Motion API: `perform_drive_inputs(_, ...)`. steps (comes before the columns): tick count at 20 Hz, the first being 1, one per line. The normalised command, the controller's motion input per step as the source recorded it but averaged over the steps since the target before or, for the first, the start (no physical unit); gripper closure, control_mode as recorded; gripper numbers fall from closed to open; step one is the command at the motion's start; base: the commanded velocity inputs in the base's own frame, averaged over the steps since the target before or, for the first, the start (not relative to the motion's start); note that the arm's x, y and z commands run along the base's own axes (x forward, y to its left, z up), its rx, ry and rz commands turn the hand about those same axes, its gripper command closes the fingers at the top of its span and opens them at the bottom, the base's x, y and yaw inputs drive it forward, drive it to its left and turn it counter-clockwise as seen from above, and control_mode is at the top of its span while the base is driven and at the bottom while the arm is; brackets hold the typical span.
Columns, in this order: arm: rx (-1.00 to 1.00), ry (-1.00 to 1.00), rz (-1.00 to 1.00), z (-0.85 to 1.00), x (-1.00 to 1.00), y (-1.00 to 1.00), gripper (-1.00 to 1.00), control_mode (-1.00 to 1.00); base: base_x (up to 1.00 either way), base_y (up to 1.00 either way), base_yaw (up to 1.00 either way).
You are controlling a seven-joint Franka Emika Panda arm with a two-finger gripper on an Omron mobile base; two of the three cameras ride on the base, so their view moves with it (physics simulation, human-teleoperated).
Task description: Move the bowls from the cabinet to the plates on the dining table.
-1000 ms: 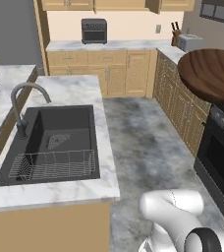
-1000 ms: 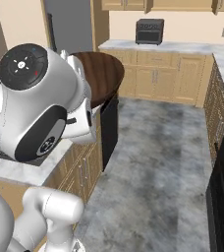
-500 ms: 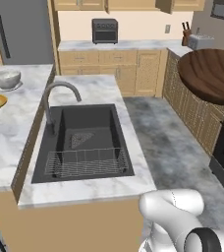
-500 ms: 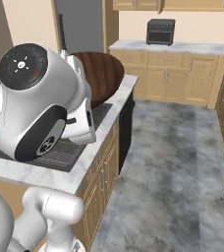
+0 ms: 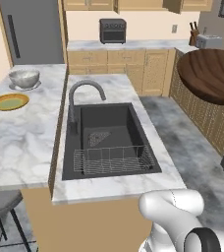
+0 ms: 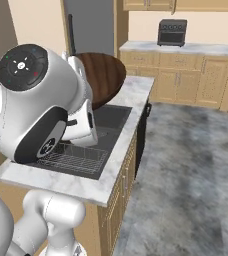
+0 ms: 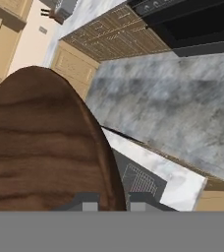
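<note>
At the bottom of the hand view our gripper (image 7: 109, 199) shows its two dark tips drawn close together on the rim of the wooden bowl (image 7: 40, 142), so we read it as closed on that bowl and carrying it in the air. The bowl is wide and shallow, a dark brown wood with long, wavy grain bands of lighter and darker tone running across it, and its edge curves smoothly. In the left base view the same bowl (image 5: 210, 74) hangs at the right edge, above the grey floor and in front of the tan drawer fronts; in the right base view it (image 6: 103, 75) sits just behind our white arm, over the counter by the sink. Below it in the hand view lie the dark sink (image 7: 133, 179) with its wire rack and the white marble edge of the counter. Further out, the left base view shows the black sink (image 5: 109, 140) with a curved grey faucet (image 5: 84, 93), set in the marble top. To the left of that, the dining table (image 5: 20, 142) carries the marbled stone bowl (image 5: 24, 78), deep and round, grey-white, resting on a pale grey plate (image 5: 35, 86). Just beside it, nearer to us, lies the yellowish tan plate (image 5: 9, 102), flat and bare. At the far wall a dark toaster oven (image 5: 112, 30) stands on the back counter.
</note>
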Motion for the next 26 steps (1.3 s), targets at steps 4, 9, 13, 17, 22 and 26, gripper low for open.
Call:
perform_drive_inputs(4, 0.0, 0.0, 0.0, 0.0, 0.0, 0.0, 1.0, 1.0, -0.09, 0.62, 0.0)
perform_drive_inputs(9, 0.0, 0.0, 0.0, 0.0, 0.0, 0.0, 1.0, 1.0, -0.09, 0.62, 0.0)
perform_drive_inputs(13, 0.0, 0.0, 0.0, 0.0, 0.0, 0.0, 1.0, 1.0, -0.09, 0.62, 0.0)
perform_drive_inputs(17, 0.0, 0.0, 0.0, 0.0, 0.0, 0.0, 1.0, 1.0, 0.07, 0.62, -0.01)
perform_drive_inputs(22, 0.0, 0.0, 0.0, 0.0, 0.0, 0.0, 1.0, 1.0, 0.13, 0.61, -0.02)
perform_drive_inputs(26, 0.0, 0.0, 0.0, 0.0, 0.0, 0.0, 1.0, 1.0, 0.13, 0.62, -0.02)
